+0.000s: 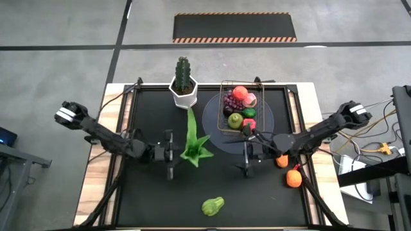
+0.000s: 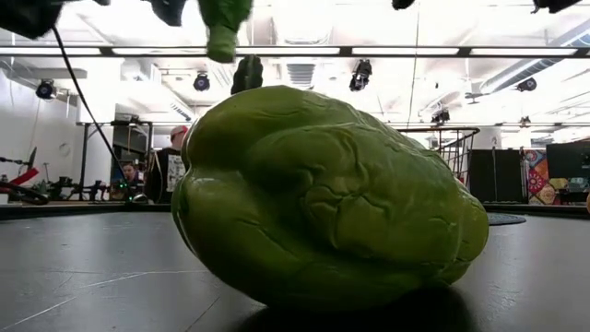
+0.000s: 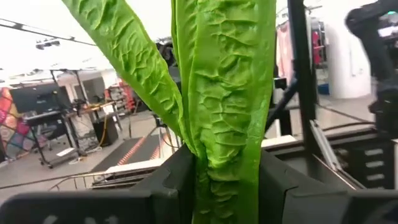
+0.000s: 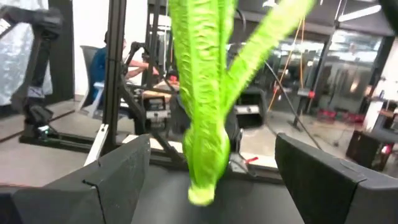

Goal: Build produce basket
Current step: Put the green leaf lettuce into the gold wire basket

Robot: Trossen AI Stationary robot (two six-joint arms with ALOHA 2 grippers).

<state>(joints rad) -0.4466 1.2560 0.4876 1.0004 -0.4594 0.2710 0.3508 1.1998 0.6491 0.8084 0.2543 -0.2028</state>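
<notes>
My left gripper (image 1: 182, 154) is shut on a long green leafy vegetable (image 1: 192, 138) at the table's middle. Its stalk end (image 2: 224, 37) hangs above the mat. My right gripper (image 1: 244, 159) faces it from the right, open, with the vegetable (image 4: 205, 112) farther off between its fingers and untouched. The wire basket (image 1: 225, 125) stands on a round grey plate (image 1: 212, 119) at the far middle. It holds a red tomato, purple grapes, a pink peach and a green pear. A green chayote (image 1: 212, 206) lies on its side near the front edge. Two oranges (image 1: 288, 170) lie at the right. My left gripper pinches the vegetable between its two fingers (image 3: 174, 183), on the narrow stalk part (image 3: 224, 168) just above its lower end. The fingers come about level from the table's left and lie across the stalk. The vegetable is lifted clear, stalk end down, leaves spreading upward.
A potted cactus (image 1: 183, 83) in a white pot stands at the far edge, left of the basket. The mat's near left and near right corners have free room. A person (image 4: 115, 59) sits in the room beyond the table.
</notes>
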